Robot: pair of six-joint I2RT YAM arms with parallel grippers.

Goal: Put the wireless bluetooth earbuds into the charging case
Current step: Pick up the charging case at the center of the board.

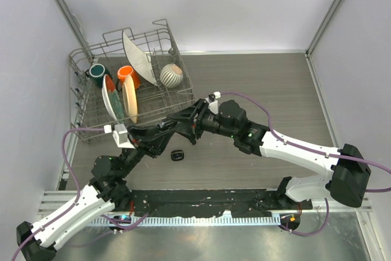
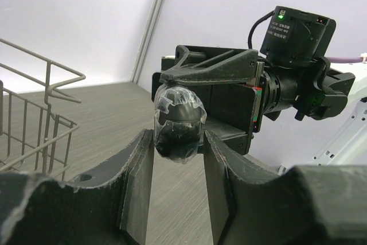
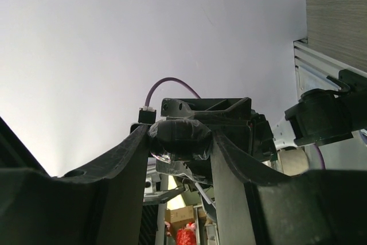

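A black pebble-shaped charging case [image 2: 179, 120] wrapped in clear film hangs above the table, between the two arms. My right gripper [image 3: 179, 139] is shut on the case [image 3: 184, 133] across its width. My left gripper [image 2: 179, 144] faces it from the other side. Its fingertips [image 2: 143, 153] press the lower end of the same case. In the top view both grippers meet at the case [image 1: 164, 124], the left gripper [image 1: 157, 129] coming from the left and the right gripper [image 1: 176, 123] from the right. No earbuds are in view.
A second small black case [image 1: 178, 155] lies on the wooden table just below the joined grippers. A wire dish rack [image 1: 91, 109] with plates, cups and a striped ball stands at the back left; its wires [image 2: 34, 119] show left of my left fingers.
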